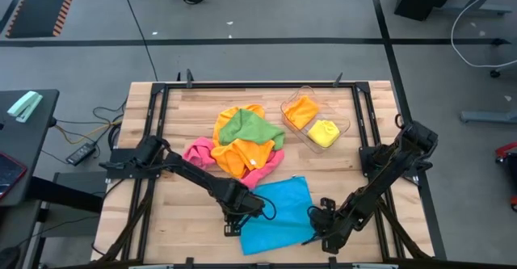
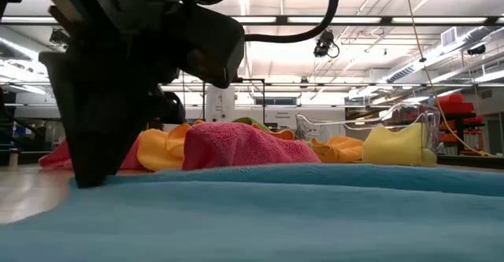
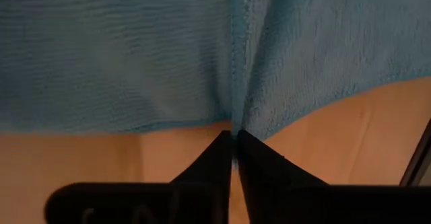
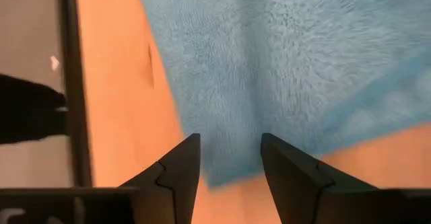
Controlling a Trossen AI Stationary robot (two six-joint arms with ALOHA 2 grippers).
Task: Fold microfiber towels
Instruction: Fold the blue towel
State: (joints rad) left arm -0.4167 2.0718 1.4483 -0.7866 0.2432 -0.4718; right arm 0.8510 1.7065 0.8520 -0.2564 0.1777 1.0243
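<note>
Pinching the blue towel (image 1: 276, 214) at its left edge, my left tool (image 3: 235, 145) is nearly closed on the cloth. My right tool (image 4: 229, 158) hovers open over the towel's right corner, holding nothing. I judge folding has barely begun: this towel lies flat on the counter (image 1: 153, 220), and the heap (image 1: 242, 144) behind waits.

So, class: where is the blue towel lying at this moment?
In the high view the blue towel lies flat at the table's near edge, between the left tool and the right tool, just below the heap of pink, orange and green towels.
</note>
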